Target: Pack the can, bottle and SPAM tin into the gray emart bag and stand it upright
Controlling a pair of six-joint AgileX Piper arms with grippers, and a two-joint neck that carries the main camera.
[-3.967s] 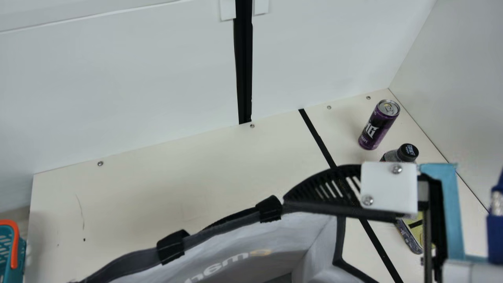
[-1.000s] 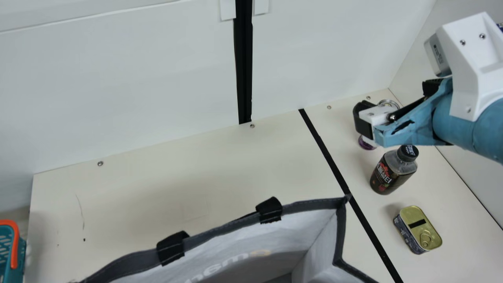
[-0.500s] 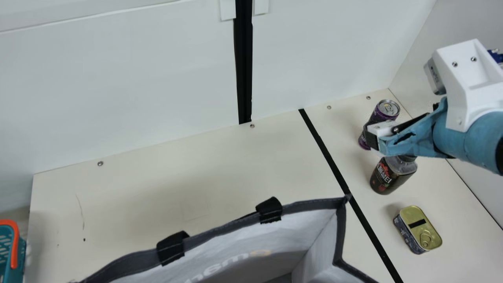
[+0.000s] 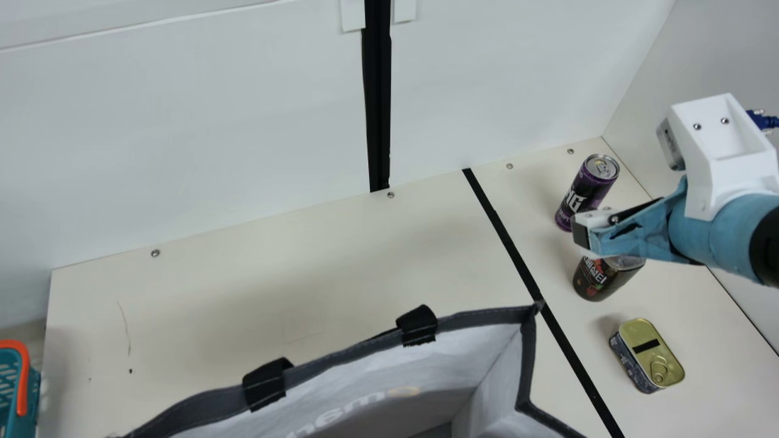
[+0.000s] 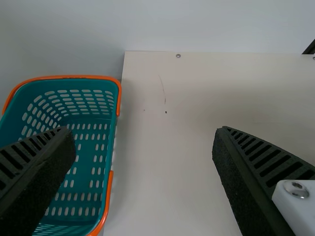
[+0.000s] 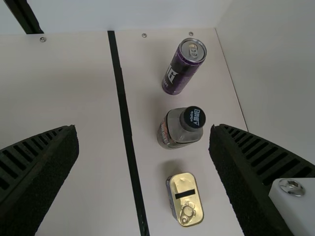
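My right gripper [image 4: 585,231] hangs over the bottle at the main view's right; in the right wrist view the right gripper [image 6: 142,132] stands open with nothing held. The purple can [image 4: 587,188] stands upright at the back right. In front of it stands the dark bottle [image 4: 599,281], its cap hidden behind the gripper. Nearer still, the SPAM tin [image 4: 650,353] lies with its gold lid up. The gray emart bag [image 4: 401,365] gapes open at the main view's bottom edge. In the left wrist view my left gripper [image 5: 145,137] is open and empty.
A teal basket [image 4: 11,389] with orange handles stands at the table's left edge. A black tape line [image 4: 499,225] runs between the bag's side and the three goods. White walls rise behind and at the right.
The right arm has left the bag's rim and swung to the back right, then lowered in front of the can toward the bottle. The bag's right rim corner is in view again.
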